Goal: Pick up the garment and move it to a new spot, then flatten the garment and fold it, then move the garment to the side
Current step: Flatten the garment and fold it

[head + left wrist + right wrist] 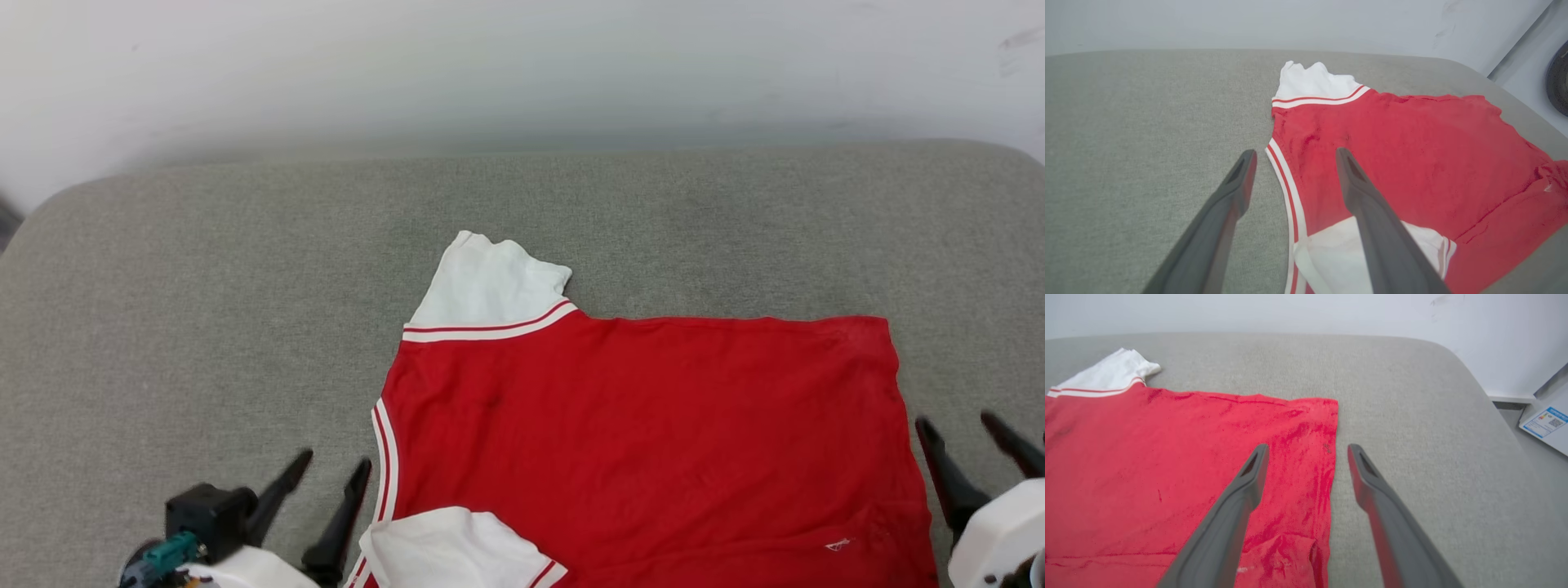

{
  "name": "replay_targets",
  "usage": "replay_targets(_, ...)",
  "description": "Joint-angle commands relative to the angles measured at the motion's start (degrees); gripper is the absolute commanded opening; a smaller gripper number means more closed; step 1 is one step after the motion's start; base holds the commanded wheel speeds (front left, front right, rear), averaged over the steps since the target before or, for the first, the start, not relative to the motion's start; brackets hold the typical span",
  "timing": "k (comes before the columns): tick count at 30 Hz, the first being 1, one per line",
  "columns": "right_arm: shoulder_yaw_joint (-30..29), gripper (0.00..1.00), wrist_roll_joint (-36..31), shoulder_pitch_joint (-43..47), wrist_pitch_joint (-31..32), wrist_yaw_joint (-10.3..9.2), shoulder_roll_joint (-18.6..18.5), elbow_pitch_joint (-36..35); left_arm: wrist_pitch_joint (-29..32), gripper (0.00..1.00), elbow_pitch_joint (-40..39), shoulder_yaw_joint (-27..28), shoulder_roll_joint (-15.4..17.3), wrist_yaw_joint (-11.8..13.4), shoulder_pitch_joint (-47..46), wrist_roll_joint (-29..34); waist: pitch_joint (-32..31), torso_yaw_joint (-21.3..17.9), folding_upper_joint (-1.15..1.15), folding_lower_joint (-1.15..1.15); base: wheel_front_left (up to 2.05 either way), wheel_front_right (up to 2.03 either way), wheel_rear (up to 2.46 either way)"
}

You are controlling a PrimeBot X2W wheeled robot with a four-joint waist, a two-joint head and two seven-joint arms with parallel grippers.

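The garment (653, 425), a red jersey with white sleeves and striped trim, lies spread on the grey table (204, 310), collar toward the left and hem toward the right. One white sleeve points to the far side; the other is folded near the front edge. My left gripper (333, 465) stands open just left of the collar trim, nothing between its fingers. In the left wrist view the garment (1412, 155) lies under the open left gripper (1294, 157). My right gripper (959, 423) is open at the hem edge; in its wrist view the right gripper (1307, 451) straddles the garment (1167, 465) hem.
The padded grey table runs to a pale wall behind. Its rounded right end (1474, 396) drops to the floor, where a white sheet with a blue label (1545, 422) lies. Bare cloth surface extends left of the garment (1126, 143).
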Motion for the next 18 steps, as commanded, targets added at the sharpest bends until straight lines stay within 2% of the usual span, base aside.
replay_targets(1,0.2,1.0,-0.5,-0.8,-1.9,-0.02,0.5,-0.5,-0.8,1.0,-0.4,0.7,-0.3,0.1,-1.1,0.8,-0.2,-0.1,0.0,0.0,0.0,0.0,0.0)
replay_targets(8,2.7,1.0,-4.6,-3.4,-15.7,-0.02,2.8,-2.7,-3.2,1.0,-3.6,5.1,-2.2,0.0,-3.3,8.5,0.9,-1.5,0.0,0.0,0.0,0.0,0.0)
replay_targets(10,3.0,1.0,-5.0,-4.1,-18.7,-0.03,4.0,-2.9,-3.2,1.0,-4.9,7.3,-3.8,0.1,-4.0,10.7,1.8,-2.2,0.0,0.0,0.0,0.0,0.0)
replay_targets(14,3.5,1.0,-5.4,-5.5,-22.9,-0.02,6.0,-3.2,-3.2,1.0,-5.2,10.3,-5.9,-2.0,-5.7,12.5,4.5,-3.7,0.0,0.0,0.0,0.0,0.0)
replay_targets(18,4.6,1.0,-5.4,-7.0,-24.7,-0.02,6.9,-2.9,-2.1,1.0,-2.8,10.4,-5.6,-4.8,-10.4,11.9,7.4,-5.8,0.0,0.0,0.0,0.0,0.0)
